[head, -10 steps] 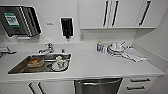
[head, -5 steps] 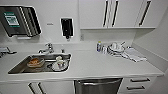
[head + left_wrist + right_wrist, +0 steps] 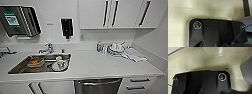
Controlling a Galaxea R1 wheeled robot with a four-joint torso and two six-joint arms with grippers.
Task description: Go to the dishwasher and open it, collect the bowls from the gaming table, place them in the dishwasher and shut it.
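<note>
Facing a white kitchen counter [image 3: 100,66] from above; spanning most of the head view, backed by a white wall and white upper cabinets [image 3: 117,13] with dark bar handles; set into the counter, a steel sink [image 3: 18,67] holding dirty dishes [image 3: 58,65] beneath a faucet [image 3: 47,48]; below the counter's front edge, the dishwasher [image 3: 98,87], stainless front closed, flanked by white drawers [image 3: 138,84]; mounted on the wall, a paper towel dispenser [image 3: 20,21] and a dark soap dispenser [image 3: 67,27]; farther right on the counter, stacked dishes [image 3: 115,48], a folded cloth [image 3: 133,55] and a small bottle [image 3: 99,46]; over speckled floor [image 3: 180,18] in both wrist views; cannot tell either claw's state.
</note>
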